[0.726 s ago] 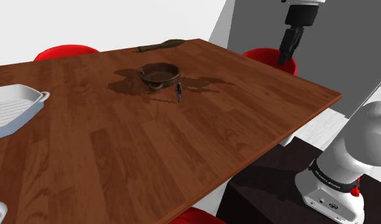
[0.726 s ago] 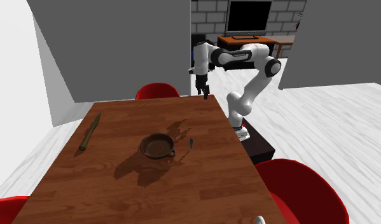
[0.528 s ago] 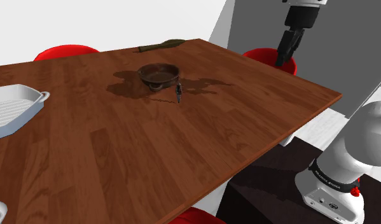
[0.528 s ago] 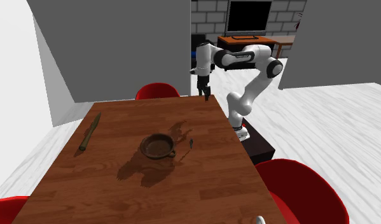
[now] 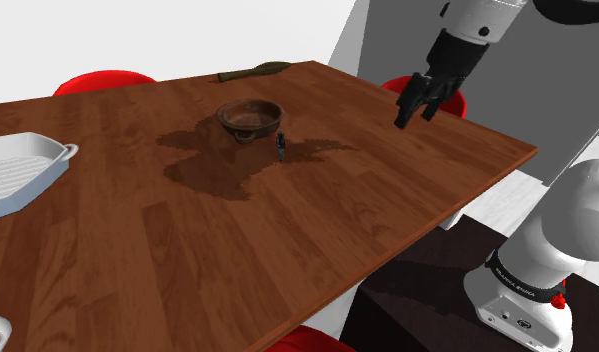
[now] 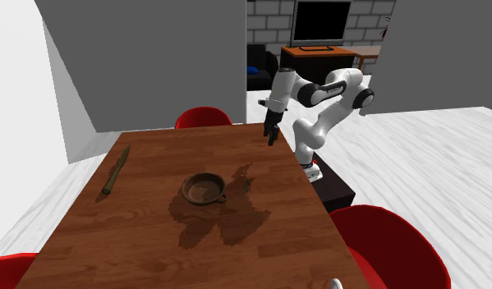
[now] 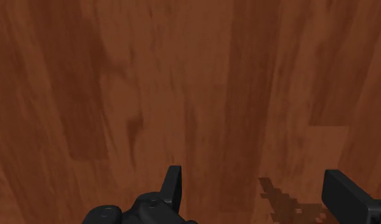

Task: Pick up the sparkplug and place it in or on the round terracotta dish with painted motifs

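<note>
One sparkplug (image 5: 281, 146), one dish (image 5: 250, 127), one spread pincer (image 7: 259, 191)

A room in a home, set up for dining. A table of brown wood planks has round red chairs (image 6: 204, 118) at its edges, and a white ridged oven dish (image 5: 17, 168) sits near one edge. Beyond plain grey walls, a dark screen (image 6: 320, 22) shows above a wooden cabinet (image 6: 316, 54) against a grey brick wall (image 6: 268, 20).
</note>
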`<state>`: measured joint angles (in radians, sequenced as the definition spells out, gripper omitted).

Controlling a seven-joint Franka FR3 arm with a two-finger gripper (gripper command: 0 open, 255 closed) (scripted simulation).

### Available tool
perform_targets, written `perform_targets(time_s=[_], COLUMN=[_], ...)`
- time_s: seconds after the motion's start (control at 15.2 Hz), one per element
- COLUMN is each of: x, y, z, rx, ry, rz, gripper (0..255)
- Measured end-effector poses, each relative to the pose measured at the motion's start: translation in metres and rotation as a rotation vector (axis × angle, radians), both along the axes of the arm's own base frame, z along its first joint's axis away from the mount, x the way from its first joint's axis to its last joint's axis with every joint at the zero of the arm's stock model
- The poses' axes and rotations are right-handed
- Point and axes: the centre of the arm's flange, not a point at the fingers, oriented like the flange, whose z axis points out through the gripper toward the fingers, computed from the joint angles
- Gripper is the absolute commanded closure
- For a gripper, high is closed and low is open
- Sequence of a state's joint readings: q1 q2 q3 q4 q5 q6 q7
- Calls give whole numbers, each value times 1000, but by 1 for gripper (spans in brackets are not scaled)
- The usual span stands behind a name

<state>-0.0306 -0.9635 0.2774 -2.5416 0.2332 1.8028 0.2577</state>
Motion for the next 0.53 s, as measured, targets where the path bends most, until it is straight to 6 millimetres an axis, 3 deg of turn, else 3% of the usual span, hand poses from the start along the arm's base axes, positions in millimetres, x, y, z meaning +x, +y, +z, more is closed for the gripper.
perform_targets(time_s=[0.2, 0.53], x=[-4, 8], y=[40, 107], z=[-13, -33], rx=[-8, -20], ry=[-86, -230], rz=[-96, -253], gripper=[0, 0])
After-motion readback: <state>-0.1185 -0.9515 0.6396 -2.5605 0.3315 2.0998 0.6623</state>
